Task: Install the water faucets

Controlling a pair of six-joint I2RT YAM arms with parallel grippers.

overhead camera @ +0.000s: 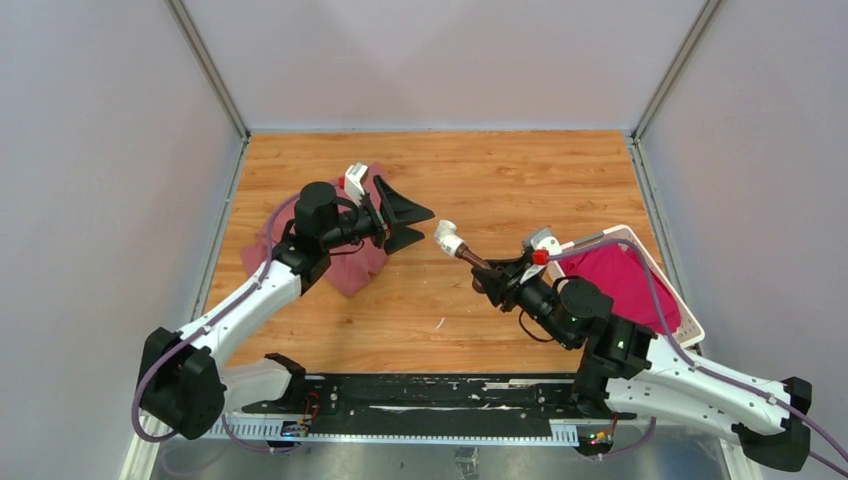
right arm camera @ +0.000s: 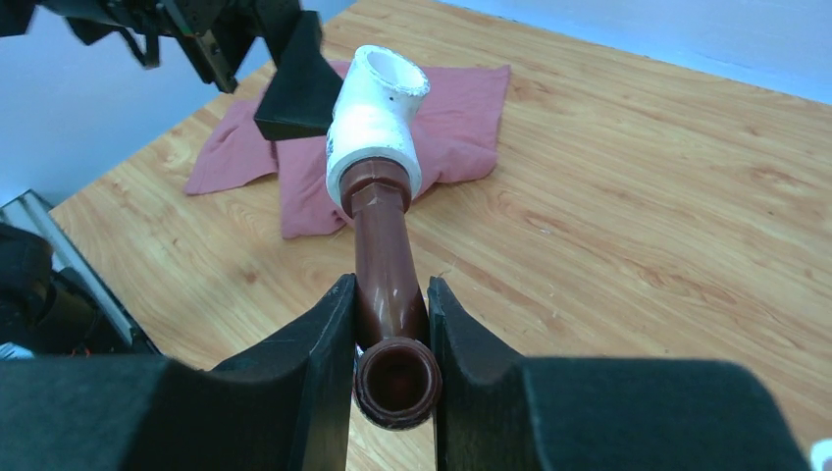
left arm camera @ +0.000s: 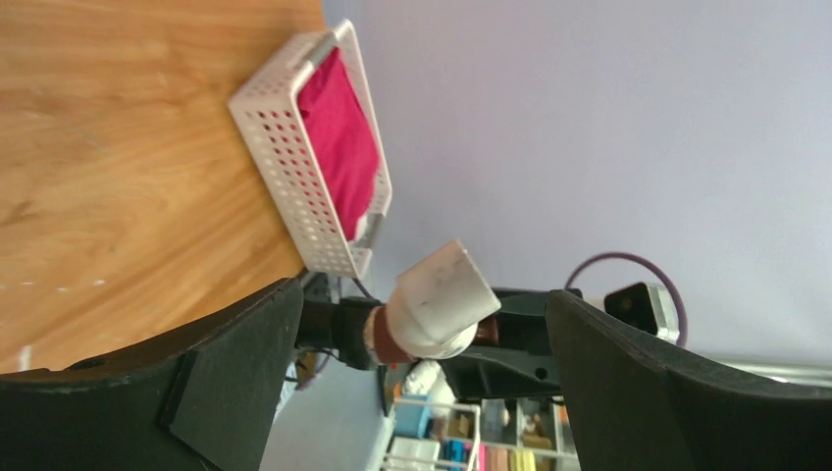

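Tap, top view: dark brown tap (overhead camera: pixel 477 261) held off the desk (overhead camera: pixel 520 170) near the middle, slanting up-left from the right pincer (overhead camera: pixel 492 274)
Fitting, top view: white fitting (overhead camera: pixel 447 238) sits on the tap's far end, just beside the tips of the left pincer (overhead camera: pixel 412 222); can't tell if they touch
Left pincer, top view: spread wide, holding nothing, above the edge of the pink cloth (overhead camera: pixel 350 272)
Right pincer, top view: clamped on the tap's near end
Pink cloth, top view: crumpled on the desk's left side, partly under the left arm
Basket, top view: white basket (overhead camera: pixel 690 328) at the right edge of the desk, red cloth (overhead camera: pixel 620 280) inside, partly hidden by the right arm
Left pincer, left wrist view: both dark fingers far apart, nothing between the pads
Fitting, left wrist view: framed in the gap beyond the fingertips, side facing the camera, brown tap collar behind it; clear of both fingers
Basket, left wrist view: on the desk in the background, red cloth in it
Right pincer, right wrist view: fingers pressed on both sides of the tap's lower body, round brown end showing between them
Tap, right wrist view: runs away from the camera, hex collar seated in the white fitting, above the desk
Fitting, right wrist view: elbow-shaped, open end up, one black left-pincer finger just beside it, pink cloth behind
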